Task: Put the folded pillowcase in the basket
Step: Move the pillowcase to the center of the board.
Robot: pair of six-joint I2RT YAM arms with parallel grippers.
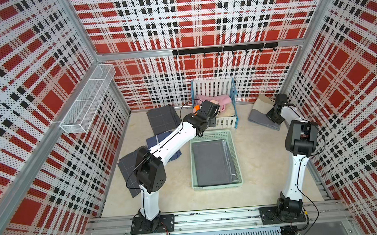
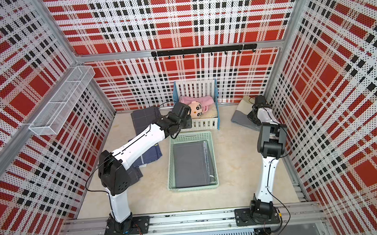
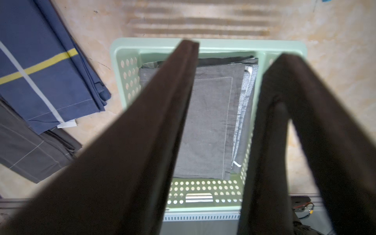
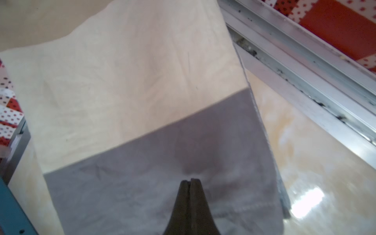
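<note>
The pale mint-green basket (image 1: 213,133) (image 2: 191,135) (image 3: 126,53) stands mid-floor in both top views. A grey folded pillowcase (image 1: 211,164) (image 2: 191,165) (image 3: 211,122) lies flat inside it and fills most of the bottom. My left gripper (image 1: 213,122) (image 3: 237,50) hangs over the basket's far end, open, with nothing between its fingers. At the back right, my right gripper (image 1: 273,116) (image 4: 190,180) is shut. Its tips sit at the grey band of a grey-and-cream folded cloth (image 1: 260,115) (image 4: 142,101).
A white-slatted, blue-framed crib (image 1: 226,122) holding a doll (image 2: 197,109) stands just behind the basket. Left of the basket lie a dark checked cloth (image 1: 162,119), a navy one (image 3: 50,71) and a dark grey one (image 1: 127,172). A wire rack (image 1: 86,102) hangs on the left wall.
</note>
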